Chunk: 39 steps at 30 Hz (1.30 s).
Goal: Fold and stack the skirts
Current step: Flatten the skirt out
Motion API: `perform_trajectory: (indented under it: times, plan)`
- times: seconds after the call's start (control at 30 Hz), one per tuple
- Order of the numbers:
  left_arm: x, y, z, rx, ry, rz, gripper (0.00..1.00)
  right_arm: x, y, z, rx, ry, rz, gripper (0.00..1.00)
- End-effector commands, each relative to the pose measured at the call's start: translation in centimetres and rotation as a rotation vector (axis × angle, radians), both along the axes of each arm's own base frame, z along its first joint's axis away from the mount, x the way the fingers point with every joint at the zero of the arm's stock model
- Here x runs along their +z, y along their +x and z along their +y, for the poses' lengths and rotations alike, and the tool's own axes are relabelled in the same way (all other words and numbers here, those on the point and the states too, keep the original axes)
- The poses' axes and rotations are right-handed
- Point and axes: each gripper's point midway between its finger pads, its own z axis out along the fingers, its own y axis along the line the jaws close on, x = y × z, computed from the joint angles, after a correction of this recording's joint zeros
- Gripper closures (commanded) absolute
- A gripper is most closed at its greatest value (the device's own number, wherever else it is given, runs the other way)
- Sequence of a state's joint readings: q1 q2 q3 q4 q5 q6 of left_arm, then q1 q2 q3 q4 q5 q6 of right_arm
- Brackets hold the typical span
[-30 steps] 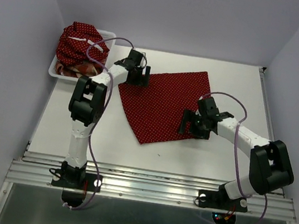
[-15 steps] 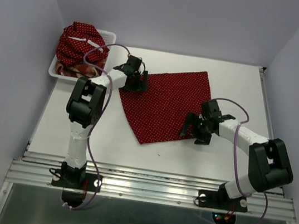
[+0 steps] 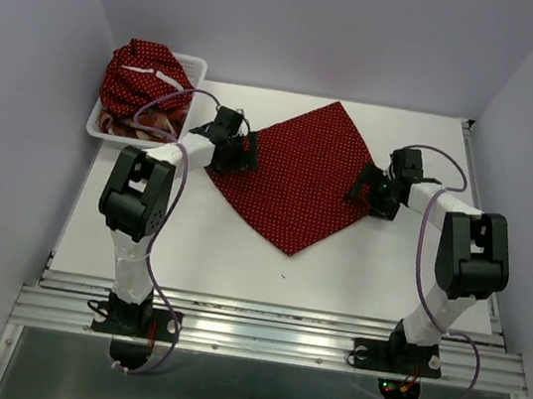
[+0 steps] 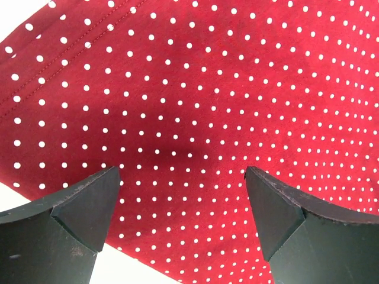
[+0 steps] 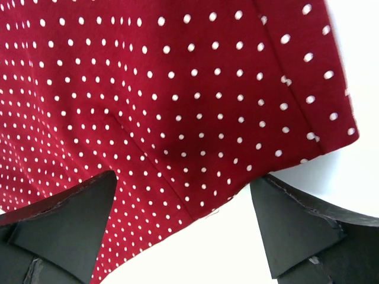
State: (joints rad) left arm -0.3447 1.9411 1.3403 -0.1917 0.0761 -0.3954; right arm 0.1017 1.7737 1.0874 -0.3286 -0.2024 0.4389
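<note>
White table (image 3: 187, 258): you have open tabletop on near side of spread skirt (image 3: 295, 179). Your left gripper (image 3: 242, 151), reached forward from high-bent elbow, sits low over spread skirt's left corner. Right gripper (image 3: 366, 188) mirrors it at right corner. Both jaws wide, nothing held. Three skirts counted: one spread as diamond, dotted skirt (image 3: 144, 76) heaped on plaid skirt (image 3: 147, 123) in basket (image 3: 198, 67), far-left of spread skirt.

I see the dotted skirt (image 3: 300, 179) now turned like a diamond, my right gripper (image 3: 365, 190) is now farther back at its right corner, and my left gripper (image 3: 242, 153) is a bit nearer at its left corner.
</note>
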Motion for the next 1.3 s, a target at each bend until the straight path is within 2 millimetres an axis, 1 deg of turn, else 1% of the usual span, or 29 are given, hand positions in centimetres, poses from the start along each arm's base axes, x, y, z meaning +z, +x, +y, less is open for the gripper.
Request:
perform_trajectory:
  times: [0.0,0.07,0.1,0.17,0.2,0.23,0.27,0.3,0.4,0.43,0.53,0.57,0.6,0.63,0.67,0.7,0.73,0.77,0.8,0.87,0.9,0.93,0.97,1.0,1.07,1.17,1.2,1.23,1.27]
  plan:
    - [2.1,-0.1,-0.1,0.006,-0.041,-0.035,0.01,-0.9,1.9,-1.8,0.004,-0.047,-0.009,0.00]
    - [1.5,-0.7,0.0,0.000,-0.038,-0.016,0.01,-0.7,3.1,-1.5,0.018,-0.037,-0.022,0.00]
    - [1.4,-0.9,0.0,-0.003,-0.035,-0.011,0.01,-0.5,4.4,-1.3,0.027,-0.031,-0.035,0.00]
    - [1.3,-1.3,0.2,-0.002,-0.031,-0.004,0.01,-0.6,5.6,-1.2,0.059,-0.038,-0.054,0.00]
    - [1.3,-1.4,0.2,0.000,-0.033,-0.001,0.01,-0.7,6.4,-1.3,0.060,-0.049,-0.060,0.00]
    - [1.4,-1.7,0.1,-0.003,-0.043,-0.001,0.01,-0.9,7.8,-1.8,0.061,-0.063,-0.073,0.00]
    - [1.4,-1.8,-0.1,-0.011,-0.053,0.001,0.01,-1.0,8.5,-1.9,0.058,-0.070,-0.078,0.00]
    - [1.3,-2.0,0.0,-0.009,-0.059,0.005,0.01,-1.1,9.9,-2.0,0.061,-0.083,-0.093,0.00]
    - [1.2,-2.1,-0.2,-0.012,-0.070,0.006,0.01,-1.2,12.0,-2.0,0.079,-0.095,-0.120,0.00]
    - [1.2,-2.2,-0.2,-0.014,-0.068,0.007,0.01,-1.1,13.4,-2.2,0.089,-0.114,-0.141,0.00]
    - [1.7,-2.1,-0.3,-0.013,-0.073,-0.003,0.01,-0.4,15.1,-2.2,0.120,-0.135,-0.181,0.00]
    - [2.4,-2.1,-0.2,-0.010,-0.074,-0.015,0.01,1.1,16.2,-2.3,0.138,-0.152,-0.222,0.00]
    - [3.3,-2.1,0.0,0.002,-0.076,-0.030,0.01,1.7,15.9,-2.4,0.162,-0.164,-0.213,0.00]
    - [3.1,-2.0,0.2,0.011,-0.067,-0.031,0.01,2.7,15.9,-2.3,0.164,-0.161,-0.220,0.00]
    - [4.2,-2.1,0.4,0.032,-0.072,-0.045,0.01,5.0,15.3,-2.3,0.189,-0.169,-0.250,0.00]
    - [4.4,-2.2,0.9,0.056,-0.064,-0.046,0.01,6.0,14.7,-2.3,0.196,-0.172,-0.261,0.00]
    - [4.6,-2.2,1.7,0.098,-0.031,-0.053,0.01,7.1,14.0,-2.4,0.202,-0.178,-0.275,0.00]
    - [4.9,-2.7,2.3,0.147,-0.025,-0.035,0.01,7.9,13.0,-1.9,0.234,-0.191,-0.292,0.00]
    - [4.7,-2.9,3.6,0.196,0.014,-0.032,0.01,9.0,10.6,-1.1,0.280,-0.215,-0.305,0.00]
    - [4.6,-3.7,4.7,0.251,0.021,-0.011,0.01,9.5,8.0,0.1,0.324,-0.246,-0.311,0.00]
    - [4.5,-3.9,5.1,0.286,0.005,-0.003,0.01,9.7,7.0,0.1,0.318,-0.306,-0.311,0.00]
    - [3.9,-4.4,6.2,0.323,0.000,0.013,0.01,9.9,4.7,2.2,0.370,-0.348,-0.322,0.00]
    - [3.7,-4.4,6.7,0.344,-0.010,0.020,0.01,10.1,3.9,1.9,0.343,-0.440,-0.323,0.00]
    - [3.1,-4.6,7.7,0.385,-0.018,0.039,0.01,10.2,1.9,3.9,0.422,-0.490,-0.345,0.00]
    - [2.5,-4.6,8.4,0.411,-0.019,0.051,0.01,10.2,0.6,4.8,0.436,-0.526,-0.358,0.00]
    - [1.6,-3.8,9.1,0.464,-0.025,0.069,0.01,9.9,-1.6,7.1,0.503,-0.480,-0.362,0.00]
    - [1.6,-3.4,9.2,0.483,-0.027,0.067,0.01,9.7,-2.3,8.0,0.514,-0.438,-0.359,0.00]
    - [0.9,-3.3,9.3,0.516,-0.024,0.079,0.01,9.8,-2.7,8.6,0.519,-0.423,-0.365,0.00]
    - [0.7,-3.1,9.8,0.544,-0.021,0.081,0.01,9.6,-3.5,9.4,0.547,-0.414,-0.370,0.00]
